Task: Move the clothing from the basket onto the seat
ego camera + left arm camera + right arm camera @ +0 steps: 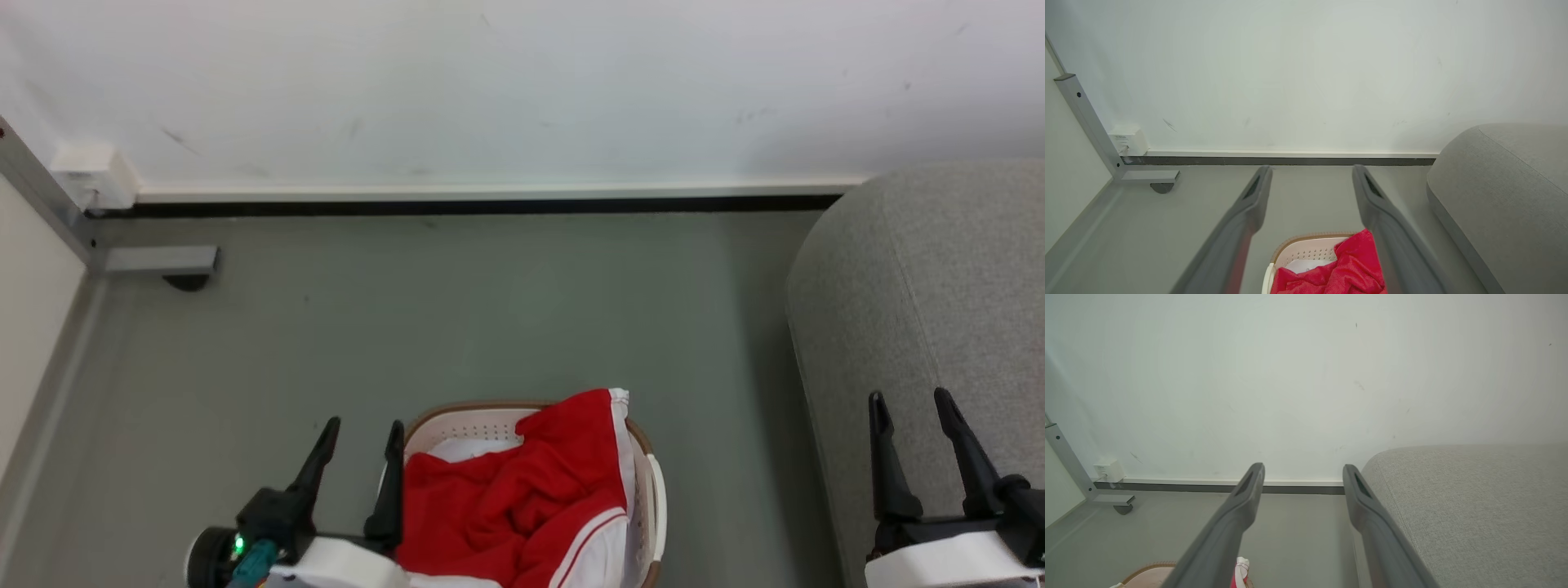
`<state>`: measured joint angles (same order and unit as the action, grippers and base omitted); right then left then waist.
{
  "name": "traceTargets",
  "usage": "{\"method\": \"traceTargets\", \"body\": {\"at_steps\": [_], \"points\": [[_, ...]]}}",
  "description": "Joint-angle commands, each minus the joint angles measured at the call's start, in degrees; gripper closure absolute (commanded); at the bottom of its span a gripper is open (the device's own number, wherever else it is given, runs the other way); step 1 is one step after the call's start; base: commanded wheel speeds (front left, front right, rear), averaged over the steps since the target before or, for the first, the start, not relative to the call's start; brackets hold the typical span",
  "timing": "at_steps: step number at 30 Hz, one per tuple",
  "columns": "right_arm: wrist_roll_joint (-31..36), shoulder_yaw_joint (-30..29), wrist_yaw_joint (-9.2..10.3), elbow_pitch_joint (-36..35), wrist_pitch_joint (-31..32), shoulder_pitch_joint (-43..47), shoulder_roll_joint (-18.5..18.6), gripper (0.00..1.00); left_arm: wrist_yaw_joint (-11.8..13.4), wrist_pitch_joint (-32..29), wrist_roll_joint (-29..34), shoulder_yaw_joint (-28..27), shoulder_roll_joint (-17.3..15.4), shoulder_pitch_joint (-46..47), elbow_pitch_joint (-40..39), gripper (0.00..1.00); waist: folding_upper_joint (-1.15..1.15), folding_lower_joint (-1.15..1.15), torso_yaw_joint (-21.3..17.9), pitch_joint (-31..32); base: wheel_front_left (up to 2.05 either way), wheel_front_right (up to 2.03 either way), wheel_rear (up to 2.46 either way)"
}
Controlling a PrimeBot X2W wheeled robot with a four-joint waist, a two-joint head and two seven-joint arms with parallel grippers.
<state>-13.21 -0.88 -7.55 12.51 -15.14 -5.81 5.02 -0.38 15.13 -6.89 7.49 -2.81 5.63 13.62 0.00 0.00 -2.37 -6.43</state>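
From the head view, the task looks unstarted. The clothing [506, 498] lies heaped in the basket [478, 407], one corner draped over the far rim, and no red cloth lies on the part of the seat [922, 286] that shows. The left gripper [365, 425] hangs just beside the basket's left side with its fingers spread and nothing between them. The right gripper [909, 396] hangs in front of the seat, fingers equally wide and empty. I count 1 basket, 1 seat and 2 grippers. The red is a single crumpled pile with white panels and stripes, so I cannot tell how many garments it holds.

In the left wrist view, the left gripper's [1311, 168] 2 fingers stand apart above the basket [1306, 251]. The clothing [1339, 273] is low between them and untouched. The seat [1502, 196] is off to the right, apart from the basket.

In the right wrist view, the right gripper [1302, 467] is also spread, its right finger alongside the seat [1474, 506]. A sliver of basket rim [1147, 568] and a white hem of clothing [1242, 565] peek in at the bottom.

By my reckoning, every step remains: the grab, the carry and the drop.
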Motion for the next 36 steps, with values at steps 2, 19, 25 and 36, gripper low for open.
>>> {"method": "traceTargets", "body": {"at_steps": [2, 19, 25, 36], "points": [[-0.5, 0.1, 0.12, -1.2, 0.0, -2.5, 0.0, 0.0, -0.6, 0.0, 1.7, 1.8, -0.2, 4.0, 1.8, 0.0, 0.0, 0.0, -1.6, -6.0, 0.0, 0.0, 0.0], [-2.6, 2.8, 0.12, -9.3, 0.0, -15.6, -1.8, 0.0, -2.0, -9.4, 12.7, 14.9, -1.5, 32.4, 29.2, 0.0, 0.0, 0.0, -10.2, -29.8, 0.0, 0.0, 0.0], [-3.5, 4.2, 0.12, -11.9, 0.0, -17.2, -2.1, 0.0, -1.7, -16.0, 15.1, 16.3, -3.5, 38.5, 36.4, 0.0, 0.0, 0.0, -13.1, -35.1, 0.0, 0.0, 0.0], [-6.6, 6.9, 0.12, -16.2, 0.0, -18.4, -2.2, 0.0, -0.2, -18.7, 16.9, 17.5, -8.3, 45.4, 43.3, 0.0, 0.0, 0.0, -18.5, -43.3, 0.0, 0.0, 0.0]]}}
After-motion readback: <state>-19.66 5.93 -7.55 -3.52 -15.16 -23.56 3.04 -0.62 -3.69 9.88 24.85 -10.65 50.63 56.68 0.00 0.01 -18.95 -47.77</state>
